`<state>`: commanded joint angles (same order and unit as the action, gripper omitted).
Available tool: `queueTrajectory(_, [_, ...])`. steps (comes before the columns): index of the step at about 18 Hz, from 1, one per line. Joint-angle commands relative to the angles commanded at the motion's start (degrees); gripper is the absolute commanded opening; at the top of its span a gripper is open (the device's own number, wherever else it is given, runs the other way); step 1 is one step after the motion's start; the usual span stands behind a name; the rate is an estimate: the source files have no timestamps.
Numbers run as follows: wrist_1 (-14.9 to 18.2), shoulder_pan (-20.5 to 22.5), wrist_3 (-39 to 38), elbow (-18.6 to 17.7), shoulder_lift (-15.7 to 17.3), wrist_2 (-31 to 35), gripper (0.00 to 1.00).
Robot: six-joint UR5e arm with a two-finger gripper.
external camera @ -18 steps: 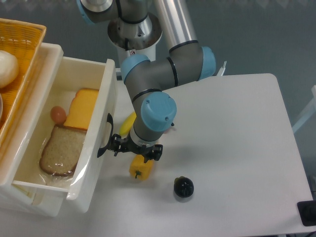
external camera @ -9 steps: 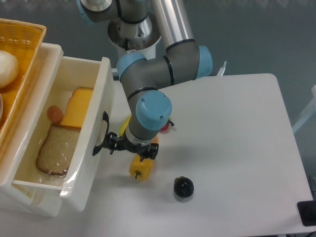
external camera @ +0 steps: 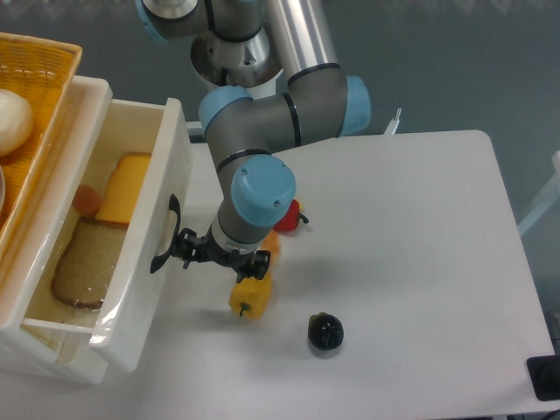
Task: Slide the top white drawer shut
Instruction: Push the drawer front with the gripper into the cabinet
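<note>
Top white drawer (external camera: 131, 289) at left, partly pulled out of cabinet, front panel jutting over table (external camera: 420, 262). Inside: bread slice (external camera: 83, 267), cheese slice (external camera: 122, 188). End effector (external camera: 179, 248) just right of black handle (external camera: 163, 245), against drawer front; finger spread cannot be told (wrist hides it), nothing visibly held. Yellow pepper (external camera: 249, 296) just right of it, black ball (external camera: 325, 332) further out. Right half of table open. Orange basket (external camera: 31, 105) above drawer.

table (external camera: 420, 262): white, rounded corners | floor (external camera: 472, 61): dark grey-blue | light: even
</note>
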<state>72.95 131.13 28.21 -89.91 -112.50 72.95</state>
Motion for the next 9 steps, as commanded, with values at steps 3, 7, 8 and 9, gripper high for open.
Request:
queueTrajectory(3, [-0.4,-1.1,0.3,0.0,0.0,0.0,1.00])
queueTrajectory(7, [-0.7,-2.5,0.8,0.4,-0.1,0.3,1.00])
queueTrajectory(8, [-0.7,-2.7,0.9,0.4,-0.1,0.2,1.00])
queueTrajectory(9, [-0.7,-2.8,0.9,0.4,-0.1,0.2,1.00])
